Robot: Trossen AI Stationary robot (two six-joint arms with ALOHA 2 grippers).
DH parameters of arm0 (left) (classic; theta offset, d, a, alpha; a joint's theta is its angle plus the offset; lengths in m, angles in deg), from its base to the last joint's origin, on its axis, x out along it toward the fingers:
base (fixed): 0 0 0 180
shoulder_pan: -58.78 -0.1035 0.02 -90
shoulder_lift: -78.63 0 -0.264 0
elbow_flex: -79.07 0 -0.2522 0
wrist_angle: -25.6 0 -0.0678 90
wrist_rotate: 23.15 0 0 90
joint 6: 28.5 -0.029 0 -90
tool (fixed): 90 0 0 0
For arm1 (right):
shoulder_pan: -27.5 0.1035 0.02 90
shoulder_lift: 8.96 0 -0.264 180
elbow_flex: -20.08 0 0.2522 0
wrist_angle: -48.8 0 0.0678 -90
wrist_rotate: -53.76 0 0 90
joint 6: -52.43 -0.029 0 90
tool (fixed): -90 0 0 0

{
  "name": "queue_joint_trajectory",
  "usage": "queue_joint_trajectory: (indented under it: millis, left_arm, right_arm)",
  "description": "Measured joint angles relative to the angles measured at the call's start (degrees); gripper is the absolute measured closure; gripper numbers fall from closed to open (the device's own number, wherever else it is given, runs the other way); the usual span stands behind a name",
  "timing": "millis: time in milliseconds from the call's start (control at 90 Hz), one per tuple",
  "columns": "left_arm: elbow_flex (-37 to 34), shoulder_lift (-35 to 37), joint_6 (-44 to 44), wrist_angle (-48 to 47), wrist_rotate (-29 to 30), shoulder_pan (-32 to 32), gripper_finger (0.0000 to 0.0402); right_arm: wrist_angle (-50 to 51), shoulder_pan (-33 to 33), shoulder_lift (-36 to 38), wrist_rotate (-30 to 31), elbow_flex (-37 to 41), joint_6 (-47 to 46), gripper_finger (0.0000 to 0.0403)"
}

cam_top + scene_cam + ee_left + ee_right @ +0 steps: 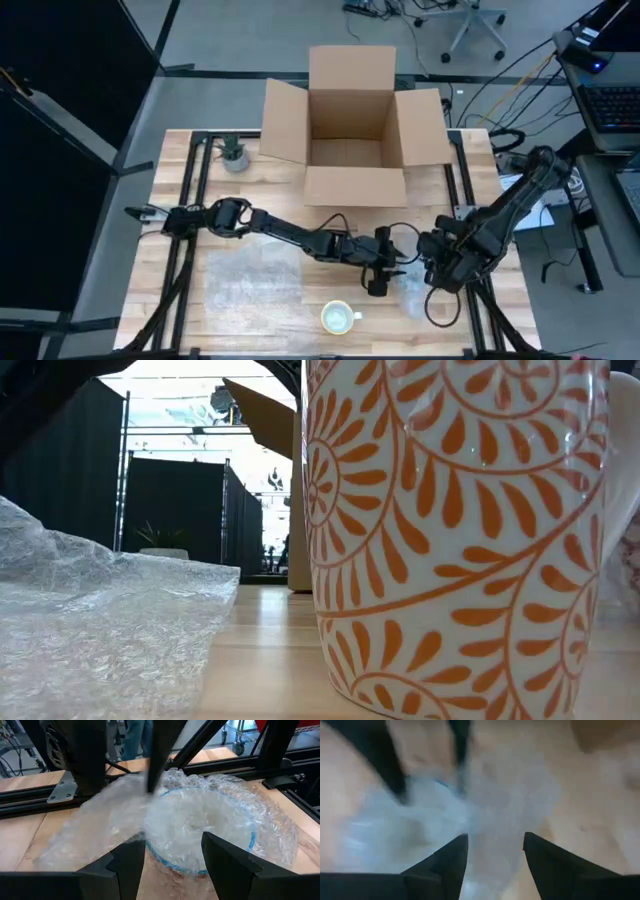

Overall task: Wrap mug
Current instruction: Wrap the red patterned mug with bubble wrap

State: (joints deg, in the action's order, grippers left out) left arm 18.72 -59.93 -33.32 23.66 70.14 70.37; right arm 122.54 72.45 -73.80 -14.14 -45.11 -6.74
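High view. My left pincer [382, 272] reaches across the worktop [180, 250] to about four o'clock of its centre, meeting my right pincer [437, 262] over a bundle of bubble wrap [412, 290]; I judge both converge here because the bundle needs two holds to be folded. An orange-patterned mug [338, 318] stands alone at six o'clock, near the front edge, not yet wrapped. A flat wrap sheet [252, 280] lies at eight o'clock, spread ready. The open cardboard box [350, 125] waits at twelve o'clock, presumably for packed items.

Low view. The orange-patterned mug [460, 530] stands upright close before the lens; the flat wrap sheet [100, 620] rests at its nine o'clock, apart from it.

Left wrist view. My left fingers [130, 865] stand apart, straddling the bundle [200, 825], in which a blue rim shows, so something is already inside. Dark parts, probably of my right arm, come down on the bundle's far side.

Right wrist view. My right fingers [455, 860] are also apart, above the pale bundle [470, 810], gripping nothing.
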Motion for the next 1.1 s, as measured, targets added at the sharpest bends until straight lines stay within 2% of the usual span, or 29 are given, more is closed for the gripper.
queue_joint_trajectory:
  millis: [244,611,1100]
  left_arm:
    - [0.00,0.00,-0.01,-0.01,-0.01,0.00,0.0215]
    - [0.02,0.00,0.02,-0.01,-0.02,0.00,0.0215]
    - [-0.05,1.22,-0.05,-1.39,0.33,0.00,0.0215]
  right_arm:
    - [-10.20,0.02,0.64,-5.79,1.81,1.76,0.0222]
    - [-15.08,0.09,-5.91,-10.97,4.01,3.97,0.0222]
    - [-16.07,-0.37,-8.24,-11.16,6.13,4.41,0.0223]
